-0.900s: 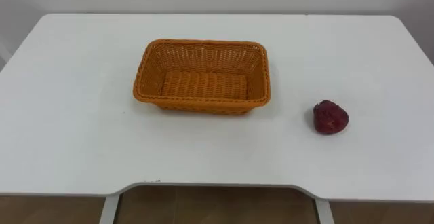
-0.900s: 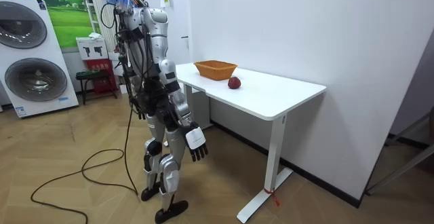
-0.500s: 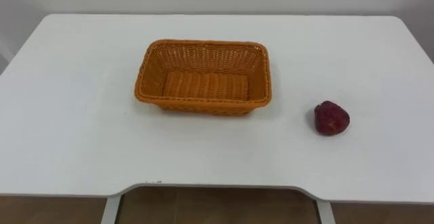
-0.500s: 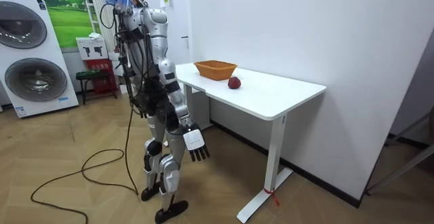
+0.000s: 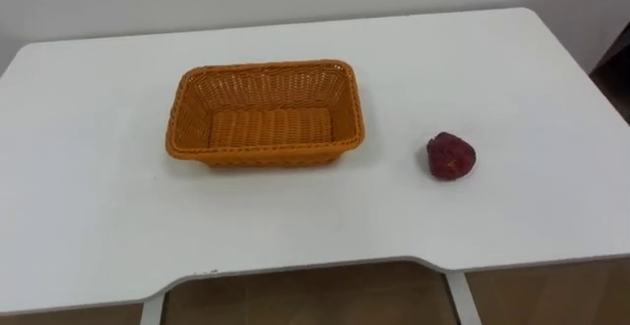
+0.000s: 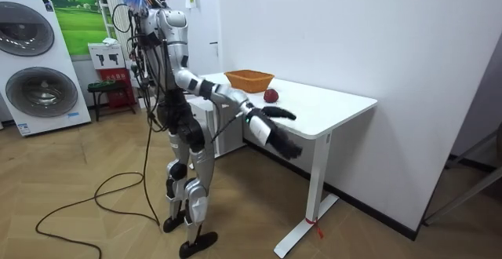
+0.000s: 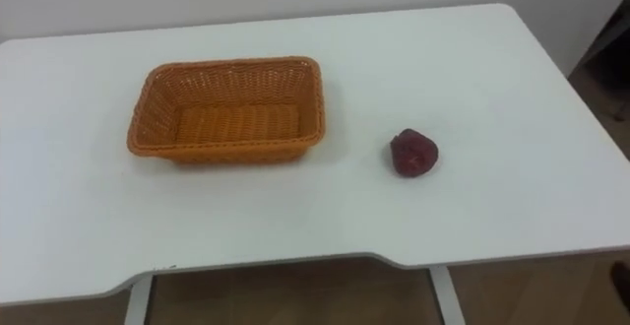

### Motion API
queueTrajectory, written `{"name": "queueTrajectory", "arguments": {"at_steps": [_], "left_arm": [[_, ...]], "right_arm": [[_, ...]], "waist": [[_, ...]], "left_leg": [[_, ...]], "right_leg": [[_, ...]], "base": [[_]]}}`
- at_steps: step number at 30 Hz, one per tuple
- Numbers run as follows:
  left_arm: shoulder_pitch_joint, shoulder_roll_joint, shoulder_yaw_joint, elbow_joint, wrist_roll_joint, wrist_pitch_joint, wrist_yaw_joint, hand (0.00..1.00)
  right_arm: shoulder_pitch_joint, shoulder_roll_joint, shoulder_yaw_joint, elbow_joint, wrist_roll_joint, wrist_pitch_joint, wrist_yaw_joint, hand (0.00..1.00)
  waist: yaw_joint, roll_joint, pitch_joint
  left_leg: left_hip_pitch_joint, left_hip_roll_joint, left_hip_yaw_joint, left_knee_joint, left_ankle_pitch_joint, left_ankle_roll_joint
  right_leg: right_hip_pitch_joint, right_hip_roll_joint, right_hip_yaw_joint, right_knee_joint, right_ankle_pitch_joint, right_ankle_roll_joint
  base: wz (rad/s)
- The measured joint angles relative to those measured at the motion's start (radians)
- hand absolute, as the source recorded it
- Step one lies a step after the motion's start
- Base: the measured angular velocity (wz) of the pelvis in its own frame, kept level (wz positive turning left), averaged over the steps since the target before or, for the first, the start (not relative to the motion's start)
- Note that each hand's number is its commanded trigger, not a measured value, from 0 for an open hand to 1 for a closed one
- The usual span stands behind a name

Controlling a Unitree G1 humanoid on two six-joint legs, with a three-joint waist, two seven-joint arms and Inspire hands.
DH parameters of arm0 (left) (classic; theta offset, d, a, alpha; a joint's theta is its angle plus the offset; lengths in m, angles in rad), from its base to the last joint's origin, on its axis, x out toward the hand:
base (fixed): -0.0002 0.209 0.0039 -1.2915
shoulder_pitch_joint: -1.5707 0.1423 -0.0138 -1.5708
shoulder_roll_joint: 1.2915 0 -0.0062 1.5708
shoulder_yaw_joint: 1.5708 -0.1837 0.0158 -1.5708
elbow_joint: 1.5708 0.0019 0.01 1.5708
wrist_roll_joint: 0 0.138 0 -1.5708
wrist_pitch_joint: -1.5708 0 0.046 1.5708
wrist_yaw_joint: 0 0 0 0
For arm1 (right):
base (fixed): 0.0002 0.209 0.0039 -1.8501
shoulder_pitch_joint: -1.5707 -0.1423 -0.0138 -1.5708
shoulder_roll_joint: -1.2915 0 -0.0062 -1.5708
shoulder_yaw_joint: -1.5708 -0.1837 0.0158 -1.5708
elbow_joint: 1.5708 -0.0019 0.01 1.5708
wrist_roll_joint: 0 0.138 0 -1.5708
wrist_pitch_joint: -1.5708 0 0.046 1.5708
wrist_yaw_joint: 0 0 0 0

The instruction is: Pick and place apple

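Rough-woven orange rectangular wicker basket (image 5: 261, 155) on a smooth, matt white tabletop (image 5: 89, 217); at its three o'clock, a dull-skinned dark red apple (image 5: 451, 157).

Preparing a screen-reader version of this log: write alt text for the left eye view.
A dark red apple lies on a white table, to the right of an empty orange wicker basket and clear of it. Brown floor shows past the table's near edge.
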Motion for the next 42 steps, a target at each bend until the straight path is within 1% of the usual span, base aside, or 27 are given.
{"name": "queueTrajectory", "arguments": {"at_steps": [1, 2, 3, 4, 5, 6, 7, 8, 10, 11, 13, 14, 15, 16, 17, 19, 20, 22, 26, 27, 28, 31, 34, 42], "left_arm": [[0.003, 0.001, -0.016, -0.001, -0.001, 0.001, 0.001, 0.00], [0.005, 0.001, -0.026, -0.002, 0.000, 0.001, 0.001, 0.00], [0.004, 0.001, -0.046, -0.002, 0.001, 0.002, 0.003, 0.00], [0.006, 0.000, -0.064, -0.002, 0.001, 0.002, 0.005, 0.00], [0.012, -0.001, -0.070, -0.001, 0.002, 0.002, 0.005, 0.00], [0.010, -0.004, -0.080, -0.001, 0.009, 0.002, 0.006, 0.00], [0.008, -0.006, -0.089, -0.001, 0.010, 0.002, 0.006, 0.00], [0.008, -0.006, -0.095, -0.001, 0.010, 0.002, 0.006, 0.00], [0.010, -0.006, -0.130, -0.002, 0.009, 0.001, 0.006, 0.00], [0.010, -0.006, -0.136, -0.002, 0.009, -0.001, 0.004, 0.00], [0.015, -0.005, -0.152, -0.002, 0.008, -0.011, 0.001, 0.00], [0.017, -0.005, -0.156, -0.002, 0.008, -0.014, 0.000, 0.00], [0.020, -0.005, -0.165, -0.002, 0.009, -0.020, 0.001, 0.00], [0.021, -0.004, -0.174, -0.002, 0.009, -0.025, 0.001, 0.00], [0.021, -0.004, -0.180, -0.002, 0.009, -0.027, 0.001, 0.00], [0.019, -0.001, -0.194, -0.003, 0.010, -0.030, -0.003, 0.00], [0.019, 0.001, -0.195, -0.003, 0.010, -0.030, -0.006, 0.00], [0.020, 0.014, -0.196, -0.004, 0.009, -0.030, -0.027, 0.00], [0.006, 0.018, -0.197, -0.010, 0.008, -0.029, -0.033, 0.00], [-0.005, 0.018, -0.200, -0.005, 0.006, -0.029, -0.043, 0.00], [-0.013, 0.018, -0.201, 0.000, 0.004, -0.029, -0.050, 0.00], [-0.018, 0.018, -0.202, 0.000, 0.003, -0.029, -0.072, 0.00], [-0.018, 0.018, -0.201, -0.001, 0.003, -0.028, -0.094, 0.00], [-0.019, 0.018, -0.201, -0.001, 0.009, -0.026, -0.125, 0.00]], "right_arm": [[-0.010, -0.003, 0.014, -0.082, -0.077, -0.006, -0.055, 0.00], [-0.012, -0.004, 0.019, -0.119, -0.113, -0.009, -0.079, 0.00], [-0.010, -0.004, 0.041, -0.187, -0.175, -0.022, -0.122, 0.00], [-0.011, -0.004, 0.076, -0.245, -0.249, -0.030, -0.161, 0.00], [-0.010, -0.004, 0.089, -0.266, -0.296, -0.035, -0.175, 0.00], [-0.010, -0.004, 0.120, -0.297, -0.384, -0.040, -0.192, 0.00], [-0.010, -0.004, 0.144, -0.318, -0.452, -0.041, -0.199, 0.00], [-0.009, -0.005, 0.156, -0.327, -0.470, -0.041, -0.203, 0.00], [-0.010, -0.005, 0.203, -0.351, -0.539, -0.041, -0.203, 0.00], [-0.009, -0.005, 0.216, -0.356, -0.559, -0.041, -0.197, 0.00], [-0.008, -0.009, 0.266, -0.380, -0.600, -0.048, -0.157, 0.00], [-0.008, -0.015, 0.284, -0.381, -0.601, -0.054, -0.147, 0.00], [-0.007, -0.029, 0.322, -0.380, -0.604, -0.062, -0.123, 0.00], [-0.006, -0.034, 0.346, -0.380, -0.620, -0.063, -0.089, 0.00], [-0.006, -0.034, 0.358, -0.380, -0.628, -0.063, -0.074, 0.00], [0.007, -0.034, 0.398, -0.380, -0.653, -0.063, -0.001, 0.00], [0.013, -0.034, 0.407, -0.380, -0.656, -0.063, 0.018, 0.00], [0.032, -0.035, 0.452, -0.377, -0.659, -0.059, 0.090, 0.00], [0.038, -0.036, 0.519, -0.320, -0.714, -0.055, 0.197, 0.00], [0.038, -0.036, 0.539, -0.309, -0.716, -0.041, 0.234, 0.00], [0.038, -0.036, 0.556, -0.300, -0.716, -0.035, 0.263, 0.00], [0.038, -0.036, 0.570, -0.291, -0.720, -0.035, 0.325, 0.00], [0.038, -0.036, 0.570, -0.291, -0.721, -0.035, 0.359, 0.00], [0.036, -0.036, 0.571, -0.274, -0.755, -0.035, 0.427, 0.00]], "waist": [[0.001, -0.001, 0.0002], [0.001, 0.002, -0.0018], [0.004, -0.001, -0.0026], [0.007, 0.001, -0.0042], [0.009, 0.003, -0.0054], [0.010, 0.004, -0.0064], [0.025, 0.003, -0.0049], [0.032, 0.002, -0.0045], [0.050, 0.000, -0.0035], [0.052, -0.001, -0.0030], [0.059, -0.003, -0.0017], [0.060, -0.003, -0.0015], [0.058, -0.003, -0.0012], [0.058, -0.005, -0.0003], [0.058, -0.005, 0.0001], [0.056, -0.008, 0.0010], [0.057, -0.008, 0.0014], [0.060, -0.011, 0.0026], [0.058, -0.012, 0.0029], [0.061, -0.011, 0.0028], [0.063, -0.011, 0.0028], [0.072, -0.012, 0.0025], [0.084, -0.015, 0.0003], [0.090, -0.024, -0.0066]], "left_leg": [[-0.009, 0.000, 0.000, 0.001, 0.003, 0.001], [-0.011, -0.001, -0.001, 0.002, 0.005, 0.001], [-0.013, -0.001, -0.003, 0.004, 0.006, 0.000], [-0.017, 0.000, -0.005, 0.005, 0.006, -0.001], [-0.019, 0.000, -0.005, 0.006, 0.006, -0.001], [-0.023, 0.000, -0.005, 0.008, 0.007, -0.002], [-0.023, 0.000, -0.003, 0.008, 0.007, -0.002], [-0.021, 0.000, -0.002, 0.008, 0.007, -0.002], [-0.015, 0.000, 0.002, 0.005, 0.008, -0.001], [-0.015, 0.000, 0.003, 0.004, 0.008, -0.001], [-0.015, 0.000, 0.001, 0.005, 0.008, -0.001], [-0.015, 0.000, 0.001, 0.005, 0.008, -0.001], [-0.015, 0.000, 0.000, 0.005, 0.008, -0.001], [-0.015, 0.001, 0.000, 0.004, 0.008, -0.001], [-0.015, 0.001, 0.000, 0.004, 0.008, -0.002], [-0.016, 0.001, -0.002, 0.004, 0.008, -0.002], [-0.016, 0.001, -0.003, 0.002, 0.008, -0.002], [-0.016, 0.002, -0.003, 0.002, 0.008, -0.002], [-0.019, 0.006, -0.005, 0.001, 0.008, -0.002], [-0.020, 0.006, -0.005, 0.001, 0.008, -0.001], [-0.021, 0.006, -0.005, 0.000, 0.008, -0.001], [-0.020, 0.004, -0.005, 0.000, 0.009, -0.001], [-0.021, 0.004, -0.006, 0.000, 0.009, -0.001], [-0.022, 0.005, -0.015, 0.000, 0.009, -0.002]], "right_leg": [[-0.009, 0.000, 0.000, 0.002, 0.000, 0.000], [-0.010, 0.000, -0.002, 0.002, 0.000, 0.000], [-0.011, -0.001, -0.006, 0.002, 0.000, 0.000], [-0.013, 0.000, -0.008, 0.002, 0.000, 0.000], [-0.015, 0.001, -0.008, 0.001, 0.000, 0.000], [-0.023, 0.001, -0.006, 0.002, 0.000, -0.001], [-0.025, 0.001, -0.005, 0.002, 0.000, -0.001], [-0.024, 0.001, -0.003, 0.002, 0.000, -0.001], [-0.023, 0.000, -0.001, 0.001, 0.000, -0.001], [-0.023, 0.000, 0.001, 0.001, 0.000, -0.001], [-0.022, 0.000, 0.000, 0.000, 0.000, -0.001], [-0.021, 0.000, -0.001, 0.000, 0.000, -0.001], [-0.021, 0.000, -0.001, 0.000, 0.000, -0.001], [-0.020, 0.000, -0.002, 0.000, 0.000, -0.001], [-0.021, 0.000, -0.003, 0.000, 0.001, -0.001], [-0.021, 0.000, -0.004, -0.001, 0.001, -0.001], [-0.021, 0.000, -0.004, -0.001, 0.001, -0.001], [-0.021, 0.000, -0.004, -0.001, 0.001, -0.001], [-0.022, -0.002, -0.010, -0.002, 0.001, -0.001], [-0.024, -0.002, -0.011, -0.002, 0.001, -0.001], [-0.024, -0.002, -0.011, -0.002, 0.001, -0.001], [-0.025, -0.002, -0.013, -0.003, 0.001, -0.001], [-0.025, -0.002, -0.015, -0.004, 0.001, -0.001], [-0.016, -0.003, -0.025, -0.018, 0.001, -0.002]], "base": [[0.00], [0.08], [0.10], [0.08], [0.00], [0.00], [-0.03], [-0.05], [-0.06], [-0.03], [0.00], [0.00], [0.00], [0.00], [0.00], [0.00], [0.00], [0.00], [0.00], [0.00], [0.00], [0.00], [0.00], [0.02]]}}
